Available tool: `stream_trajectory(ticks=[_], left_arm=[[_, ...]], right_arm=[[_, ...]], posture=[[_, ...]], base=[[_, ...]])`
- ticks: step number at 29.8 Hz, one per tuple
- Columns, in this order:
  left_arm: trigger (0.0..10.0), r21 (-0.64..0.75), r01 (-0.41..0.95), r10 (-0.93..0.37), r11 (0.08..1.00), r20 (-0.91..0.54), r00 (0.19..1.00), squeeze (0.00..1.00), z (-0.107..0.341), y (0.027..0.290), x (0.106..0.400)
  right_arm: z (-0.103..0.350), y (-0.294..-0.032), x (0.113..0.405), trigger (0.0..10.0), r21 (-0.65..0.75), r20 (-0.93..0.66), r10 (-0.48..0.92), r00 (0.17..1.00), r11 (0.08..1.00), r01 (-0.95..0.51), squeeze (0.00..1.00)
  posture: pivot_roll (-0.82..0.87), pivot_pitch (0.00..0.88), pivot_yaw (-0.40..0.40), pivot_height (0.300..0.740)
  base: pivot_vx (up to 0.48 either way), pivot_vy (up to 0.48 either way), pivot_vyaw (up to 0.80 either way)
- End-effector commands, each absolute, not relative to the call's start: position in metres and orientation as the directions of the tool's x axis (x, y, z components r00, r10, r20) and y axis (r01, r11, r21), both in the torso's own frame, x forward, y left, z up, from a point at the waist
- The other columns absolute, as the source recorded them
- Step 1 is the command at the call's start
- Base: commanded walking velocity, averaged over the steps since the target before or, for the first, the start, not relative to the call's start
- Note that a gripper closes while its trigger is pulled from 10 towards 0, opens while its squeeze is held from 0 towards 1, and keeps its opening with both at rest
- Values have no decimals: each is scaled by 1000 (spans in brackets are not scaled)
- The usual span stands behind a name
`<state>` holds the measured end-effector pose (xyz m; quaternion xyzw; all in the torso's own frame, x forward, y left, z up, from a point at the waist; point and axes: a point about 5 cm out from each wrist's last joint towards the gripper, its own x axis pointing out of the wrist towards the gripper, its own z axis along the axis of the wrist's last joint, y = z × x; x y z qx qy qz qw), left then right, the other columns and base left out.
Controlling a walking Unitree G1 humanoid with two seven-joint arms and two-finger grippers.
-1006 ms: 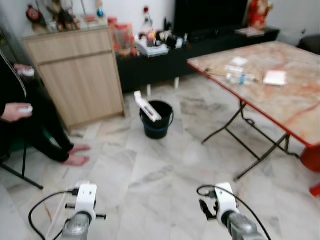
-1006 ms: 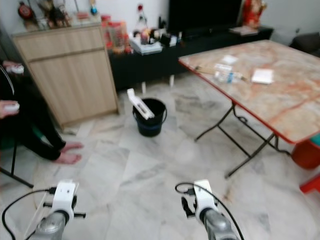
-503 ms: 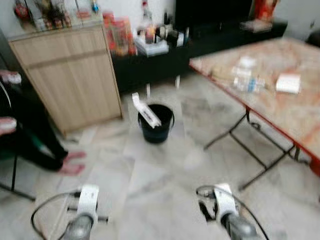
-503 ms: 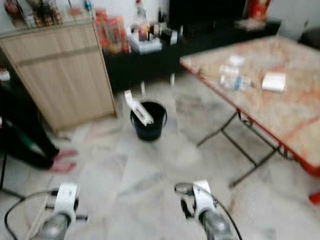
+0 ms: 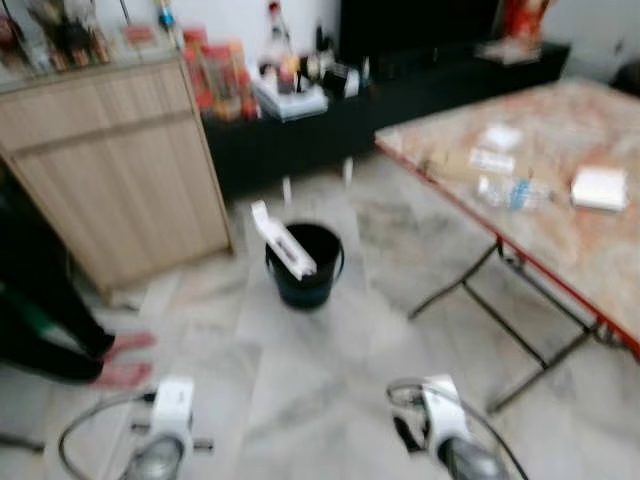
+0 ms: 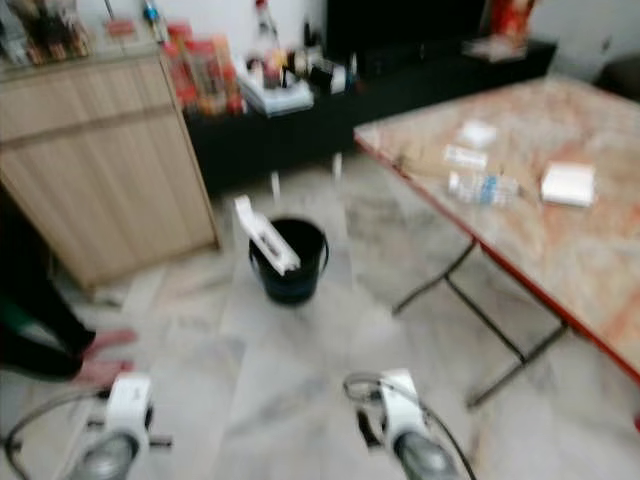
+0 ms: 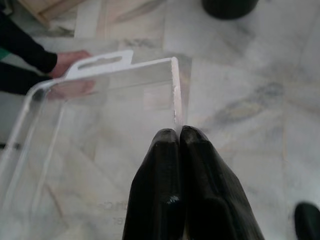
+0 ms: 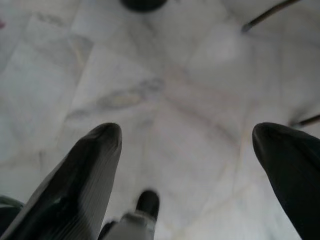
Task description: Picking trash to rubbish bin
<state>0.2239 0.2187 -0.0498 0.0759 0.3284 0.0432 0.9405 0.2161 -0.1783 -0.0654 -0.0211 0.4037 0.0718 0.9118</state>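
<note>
A black bucket [image 5: 305, 262] stands on the marble floor ahead, with a white flat pack [image 5: 283, 240] leaning out of its rim. My left gripper [image 7: 178, 136] is shut on the edge of a clear plastic package [image 7: 100, 125] with a white hanging tab. My right gripper [image 8: 187, 137] is open over bare floor, nothing between its fingers [image 8: 95, 150]. Both arms sit low at the bottom of the eye views. On the table lie a plastic bottle [image 5: 510, 192] and a white packet [image 5: 600, 187].
A folding table [image 5: 560, 235] with a red edge and thin metal legs stands at the right. At the back left is a wooden cabinet [image 5: 110, 170]; behind the bucket runs a low black shelf [image 5: 300, 130] with clutter. A seated person's foot [image 5: 120, 375] rests at the left.
The camera has moved forward and turned, so the bucket and table sit a little nearer and the person has slid leftwards. Both arms have moved along with the camera.
</note>
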Motion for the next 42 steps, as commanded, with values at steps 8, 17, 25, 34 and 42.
stream_trajectory(ticks=[8, 17, 25, 34, 42], left_arm=[[10000, 202, -32, 154, 979, -620, 769, 0, -49, 230, 221], [10000, 202, -32, 152, 979, -612, 776, 0, -47, 230, 225], [10000, 200, -36, 154, 979, -611, 776, 0, -47, 229, 225], [10000, 197, -39, 154, 980, -612, 776, 0, -47, 229, 225], [10000, 197, -43, 157, 980, -610, 777, 0, -47, 229, 225]], right_arm=[[-65, -166, 219, 10000, 51, -732, 142, 666, 987, -154, 0], [-65, -163, 219, 10000, 60, -728, 148, 669, 986, -153, 0], [-64, -162, 221, 10000, 64, -722, 153, 675, 986, -155, 0], [-63, -159, 222, 10000, 66, -716, 167, 678, 983, -172, 0], [-61, -158, 224, 10000, 68, -709, 180, 682, 980, -188, 0]], posture=[[-41, 0, 9, 740], [-31, 10, 7, 740], [-30, 24, 7, 740], [-29, 27, 6, 740], [-27, 36, 2, 740]], base=[[480, 0, 0], [480, 0, 0], [480, 0, 0], [480, 0, 0], [480, 0, 0]])
